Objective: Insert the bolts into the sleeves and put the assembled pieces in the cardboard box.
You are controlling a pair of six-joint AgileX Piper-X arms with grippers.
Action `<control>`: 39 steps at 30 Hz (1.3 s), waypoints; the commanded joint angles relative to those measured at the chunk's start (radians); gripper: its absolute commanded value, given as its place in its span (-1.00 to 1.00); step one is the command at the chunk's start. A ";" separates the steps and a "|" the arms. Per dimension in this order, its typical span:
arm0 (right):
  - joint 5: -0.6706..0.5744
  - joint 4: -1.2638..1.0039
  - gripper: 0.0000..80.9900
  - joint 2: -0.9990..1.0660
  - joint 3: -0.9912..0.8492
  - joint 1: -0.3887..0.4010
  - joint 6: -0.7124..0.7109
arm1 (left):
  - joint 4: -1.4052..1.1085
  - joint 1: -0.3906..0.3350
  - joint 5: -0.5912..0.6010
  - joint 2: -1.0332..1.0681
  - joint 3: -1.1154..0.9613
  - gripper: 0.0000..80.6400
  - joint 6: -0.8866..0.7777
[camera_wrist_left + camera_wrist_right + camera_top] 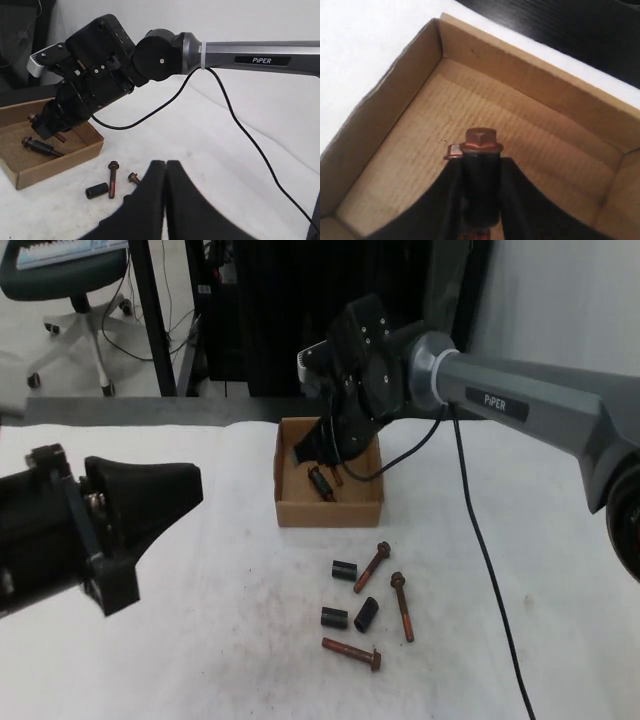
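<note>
Fingers of the right gripper [481, 172] were clamped on a rusty hex-head bolt in a black cylindrical sleeve [481, 152], held over the brown cardboard box [530, 82]. Left gripper [166, 172] was closed, empty. Three loose rusty bolts [372, 566] and three black sleeves [344, 570] lay near the box.

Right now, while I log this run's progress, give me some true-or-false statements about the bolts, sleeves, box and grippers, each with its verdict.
1. The right gripper holds a sleeved bolt over the cardboard box. True.
2. The box holds nothing yet. False: one assembled piece lies in it.
3. Three loose bolts lie on the bench. True.
4. The left gripper holds a sleeve. False: it is shut on nothing.
5. Every sleeve on the bench carries a bolt. False: three bare sleeves lie there.
</note>
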 commanded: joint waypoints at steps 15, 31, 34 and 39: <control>-0.080 0.051 0.20 -0.015 -0.020 -0.014 -0.007 | 0.068 -0.001 0.010 -0.071 -0.001 -0.99 0.040; -0.274 0.409 -0.98 -0.261 -0.018 -0.067 -0.232 | 0.204 -0.001 0.001 -0.071 -0.001 -0.99 0.189; -0.297 0.515 -0.98 -0.265 -0.014 -0.056 -0.291 | 0.204 -0.001 0.002 -0.071 -0.001 -0.99 0.197; -0.289 0.513 -0.91 -0.239 0.047 -0.032 -0.424 | 0.207 -0.001 -0.035 -0.071 -0.001 -0.99 0.226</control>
